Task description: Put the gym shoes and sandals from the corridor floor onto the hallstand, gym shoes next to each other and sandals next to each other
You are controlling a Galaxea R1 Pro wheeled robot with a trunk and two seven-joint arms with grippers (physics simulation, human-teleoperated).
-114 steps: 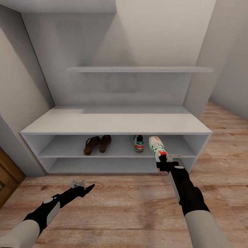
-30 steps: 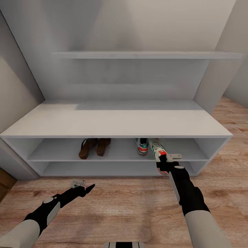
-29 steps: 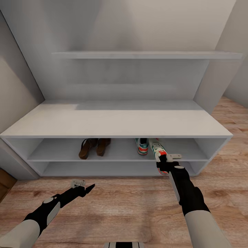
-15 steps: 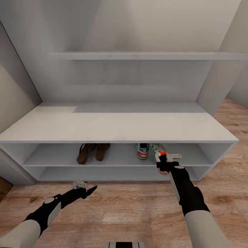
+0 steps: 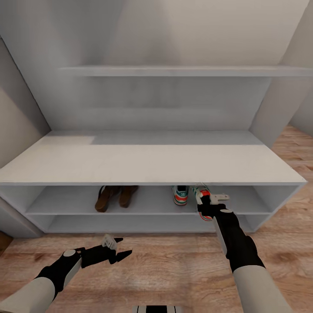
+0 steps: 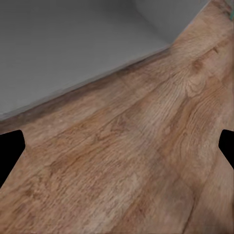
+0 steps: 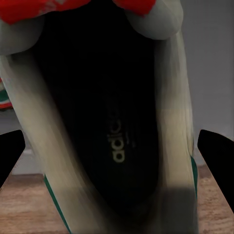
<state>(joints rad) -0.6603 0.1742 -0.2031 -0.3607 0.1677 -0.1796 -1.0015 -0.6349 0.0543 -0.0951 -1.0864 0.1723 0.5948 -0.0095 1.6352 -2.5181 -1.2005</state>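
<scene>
Right arm stretched forward and slightly inward, black forearm angled toward the low, wide white hallstand, right tool clamped on the heel of 1 white lace-up gym shoe with green stripes and red-orange heel tab, toe pushed in under the flat top at the front edge of the upper shelf tier. In the right wrist view, looking straight down into that shoe's dark insole. Second matching white gym shoe resting just beside it on the same tier. Further along that tier, well apart, 2 dark brown leather sandals side by side. Left arm low and bent, left tool hovering over the light brown wood-grain plank floor, fingers apart, holding nothing. Above the hallstand, a thin white floating wall shelf against grey walls.
</scene>
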